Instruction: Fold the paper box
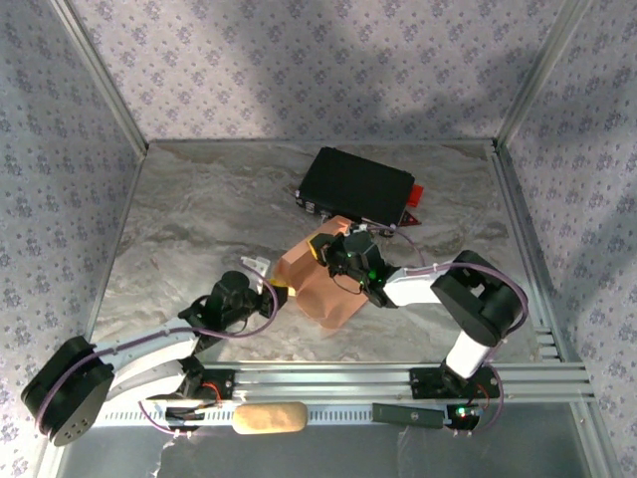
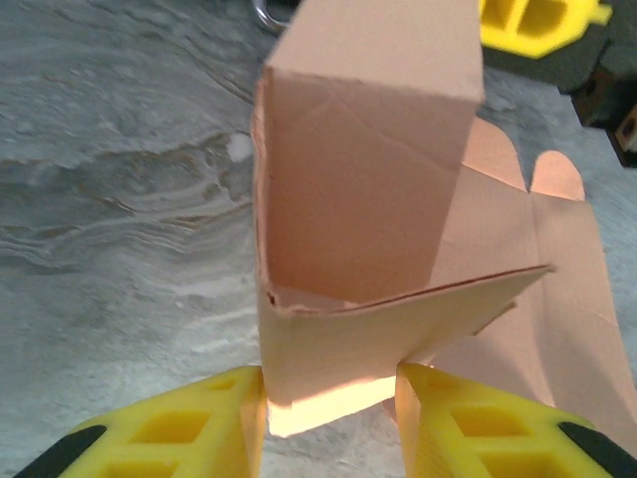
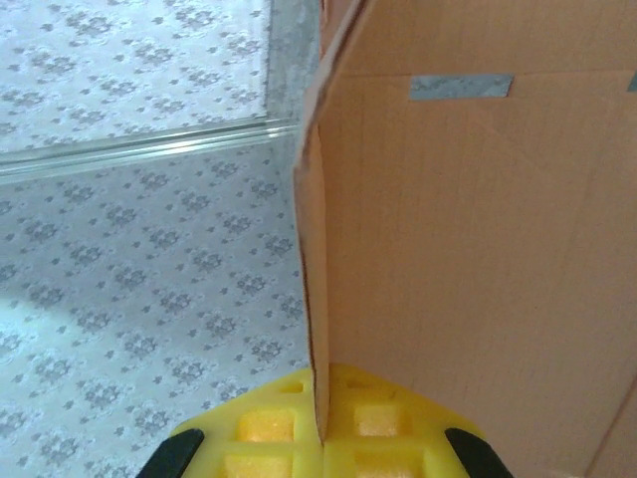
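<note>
The paper box (image 1: pixel 320 289) is salmon-tan cardboard, partly folded, at the table's middle between both arms. In the left wrist view it (image 2: pixel 368 199) stands as an open-ended sleeve with a loose flap and a rounded tab (image 2: pixel 557 179) spreading to the right. My left gripper (image 2: pixel 331 383) has its yellow fingers part open on either side of the sleeve's near end; from above it (image 1: pixel 283 291) is at the box's left edge. My right gripper (image 3: pixel 323 398) is shut on a thin cardboard wall (image 3: pixel 478 249), pinched edge-on; from above it (image 1: pixel 328 251) is at the box's far side.
A black hard case (image 1: pixel 358 187) with latches lies just behind the box. A tan oblong block (image 1: pixel 269 418) and a dark bar (image 1: pixel 408 415) rest on the rail at the near edge. Patterned walls close in the table on three sides.
</note>
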Motion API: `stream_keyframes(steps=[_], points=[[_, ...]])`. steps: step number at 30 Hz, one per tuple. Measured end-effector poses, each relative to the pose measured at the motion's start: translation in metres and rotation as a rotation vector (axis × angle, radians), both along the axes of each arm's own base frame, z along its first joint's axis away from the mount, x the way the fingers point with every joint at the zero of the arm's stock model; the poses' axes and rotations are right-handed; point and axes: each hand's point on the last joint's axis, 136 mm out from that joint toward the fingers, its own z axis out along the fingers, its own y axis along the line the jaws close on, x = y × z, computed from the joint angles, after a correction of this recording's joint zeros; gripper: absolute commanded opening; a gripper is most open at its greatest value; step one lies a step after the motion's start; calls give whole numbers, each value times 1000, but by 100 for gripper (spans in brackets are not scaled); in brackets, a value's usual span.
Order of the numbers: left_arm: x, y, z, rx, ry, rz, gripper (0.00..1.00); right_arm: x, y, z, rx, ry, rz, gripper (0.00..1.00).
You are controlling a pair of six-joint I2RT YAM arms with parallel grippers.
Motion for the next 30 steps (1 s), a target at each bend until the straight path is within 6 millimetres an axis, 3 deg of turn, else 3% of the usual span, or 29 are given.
stream_keyframes(steps=[12, 22, 30], points=[[13, 7, 1, 36, -55, 73, 38, -3, 15, -11, 66, -130, 34, 0], [0, -5, 0, 36, -79, 29, 43, -4, 12, -4, 96, -164, 36, 0], [-3, -5, 7, 18, -102, 28, 40, -2, 11, -2, 103, -169, 34, 0]])
